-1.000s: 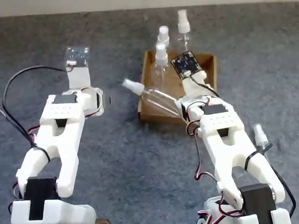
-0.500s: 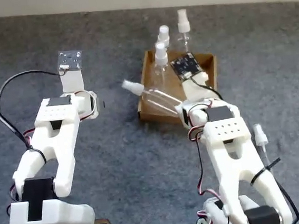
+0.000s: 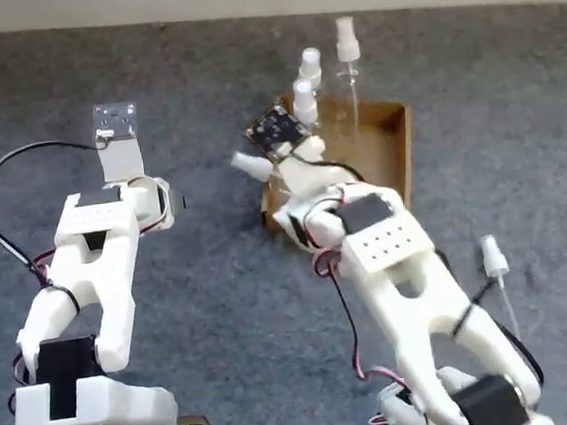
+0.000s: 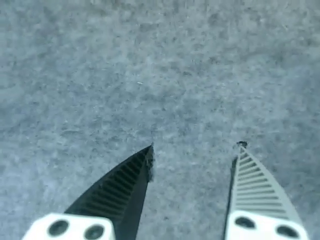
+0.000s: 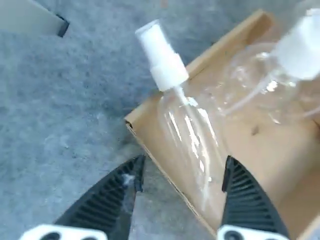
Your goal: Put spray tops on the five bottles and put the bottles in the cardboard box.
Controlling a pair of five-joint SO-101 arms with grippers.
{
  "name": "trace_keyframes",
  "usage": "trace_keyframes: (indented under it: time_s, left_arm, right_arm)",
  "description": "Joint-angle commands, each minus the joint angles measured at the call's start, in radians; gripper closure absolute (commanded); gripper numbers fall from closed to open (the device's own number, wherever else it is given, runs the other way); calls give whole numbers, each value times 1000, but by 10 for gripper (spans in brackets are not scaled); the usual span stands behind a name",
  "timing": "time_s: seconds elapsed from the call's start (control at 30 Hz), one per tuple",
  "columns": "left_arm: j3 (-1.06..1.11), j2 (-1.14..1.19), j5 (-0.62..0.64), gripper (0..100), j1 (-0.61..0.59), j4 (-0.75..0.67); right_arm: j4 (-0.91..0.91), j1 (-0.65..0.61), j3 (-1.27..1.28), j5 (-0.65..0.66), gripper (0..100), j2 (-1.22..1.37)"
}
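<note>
From above, a capped bottle [image 3: 252,164] leans out over the cardboard box [image 3: 399,146] rim; the left arm's jaws gape over grey desk [image 4: 150,65]; the right arm's open jaws frame that bottle [image 5: 186,125], best gripped mid-body and tipped inward.

- The table [image 3: 514,100] wears a grey, carpet-like cover, which spreads beneath the left gripper [image 4: 195,150].
- The cardboard box [image 5: 150,131] sits flat on that cover, its near corner just ahead of the right gripper [image 5: 180,170].
- A loose spray top [image 3: 492,253] with its tube lies on the cover, well behind the right gripper, beside that arm.
</note>
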Motion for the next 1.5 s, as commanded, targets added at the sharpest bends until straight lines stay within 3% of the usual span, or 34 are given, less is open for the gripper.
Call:
trace_keyframes:
  time_s: [0.0,0.73,1.23,1.47]
  left_arm:
    - [-1,-2,5,771,-7,-20]
    - [5,-2,5,770,13,-20]
    - [7,-2,5,770,15,-20]
    - [7,-2,5,770,15,-20]
  right_arm:
    - [-24,-4,-124,-6,789,93]
    - [-27,21,-185,0,786,288]
    - [-22,15,-183,-3,786,277]
    - [-22,12,-179,-6,786,133]
